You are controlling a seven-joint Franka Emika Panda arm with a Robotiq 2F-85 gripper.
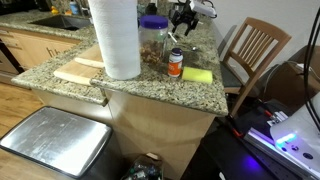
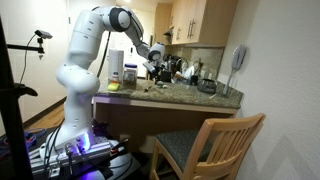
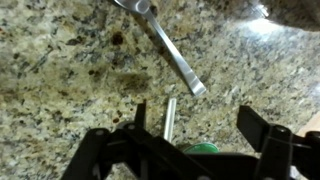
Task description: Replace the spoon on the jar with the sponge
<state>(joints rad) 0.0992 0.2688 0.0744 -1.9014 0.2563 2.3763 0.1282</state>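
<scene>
One exterior view shows the white jointed robot arm [image 2: 85,60], the largest item, rising at the left of the frame and reaching over the speckled granite countertop [image 1: 150,92]. Slatted wooden chair [image 1: 255,48] stands at the right of the frame, beside the counter end. Brushed-steel bin lid [image 1: 55,140] sits at lower left. Tall white paper-towel roll [image 1: 118,40] is upright at upper centre, with a flat tan wooden board [image 1: 78,72] at its lower left; whether the roll stands on the board cannot be told. Large clear jar with purple-blue lid and brown contents [image 1: 153,40] is upright just right of the roll. Flat rectangular yellow sponge with green edge [image 1: 197,75] lies on the granite right of centre, near the front counter edge and apart from the jar. Small white bottle with orange label and dark cap [image 1: 176,63] is upright between jar and sponge, just beside the sponge. Black Robotiq gripper [image 1: 183,15] hangs at the top of the frame, above the bottle. In the wrist view the gripper [image 3: 195,125] has its jaws spread wide, grasping nothing. Slim metal spoon [image 3: 170,50] lies flat on the granite, running diagonally from top centre to mid-frame, its handle end just beyond the fingertips.
</scene>
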